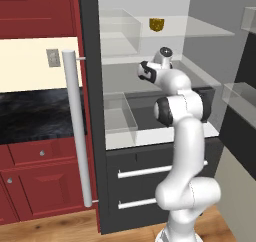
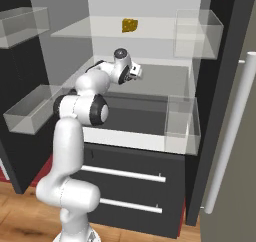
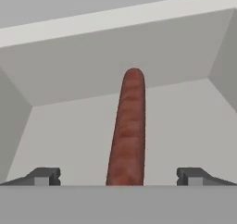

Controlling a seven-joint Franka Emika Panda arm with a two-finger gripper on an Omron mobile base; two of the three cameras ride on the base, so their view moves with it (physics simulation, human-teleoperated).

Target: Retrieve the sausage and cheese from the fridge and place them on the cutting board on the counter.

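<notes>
The fridge stands open, and my arm reaches into its middle shelf. The red-brown sausage lies lengthwise on the pale shelf floor, running away from the hand. My gripper is open, one fingertip on each side of the sausage's near end and neither touching it. From the base the gripper shows deep in the compartment. The golden cheese sits on the glass shelf above. The black counter lies left of the fridge. The cutting board is out of view.
Clear bins flank the shelves. The open door's long silver handle stands to the left, another handle to the right. Dark drawers sit below. Red cabinets are under the counter.
</notes>
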